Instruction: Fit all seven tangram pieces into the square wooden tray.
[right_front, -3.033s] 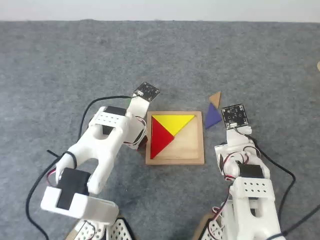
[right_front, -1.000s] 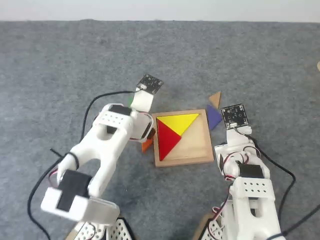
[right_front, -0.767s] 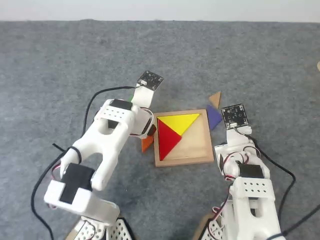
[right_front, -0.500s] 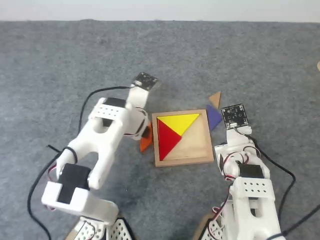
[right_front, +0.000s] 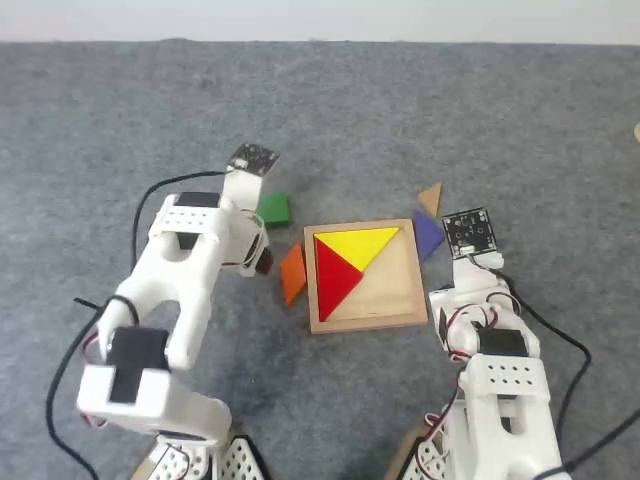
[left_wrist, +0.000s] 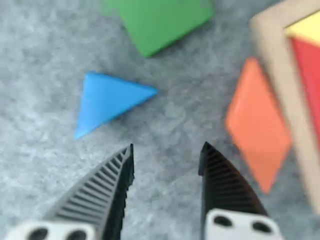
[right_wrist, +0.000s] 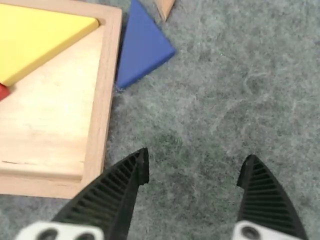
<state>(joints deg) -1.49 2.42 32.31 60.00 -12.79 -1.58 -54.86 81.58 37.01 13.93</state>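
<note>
The square wooden tray (right_front: 364, 312) holds a yellow triangle (right_front: 352, 243) and a red triangle (right_front: 333, 275). An orange parallelogram (right_front: 292, 272) lies against the tray's left side, and a green square (right_front: 273, 209) sits just beyond it. My left gripper (left_wrist: 167, 147) is open over bare carpet, between a light blue triangle (left_wrist: 107, 102) and the orange parallelogram (left_wrist: 257, 132). A dark blue triangle (right_front: 428, 234) touches the tray's right side, with a tan triangle (right_front: 431, 197) behind it. My right gripper (right_wrist: 196, 157) is open beside the tray (right_wrist: 102, 115), near the dark blue triangle (right_wrist: 142, 47).
Everything lies on grey carpet. The left arm (right_front: 185, 270) stretches over the carpet left of the tray. The right arm (right_front: 490, 350) stands at the tray's right front corner. The tray's lower right half is bare wood (right_front: 385, 285).
The tray was shoved right and turned slightly. My left arm then swung left away from it, uncovering the orange parallelogram and the green square. The right arm stayed still.
</note>
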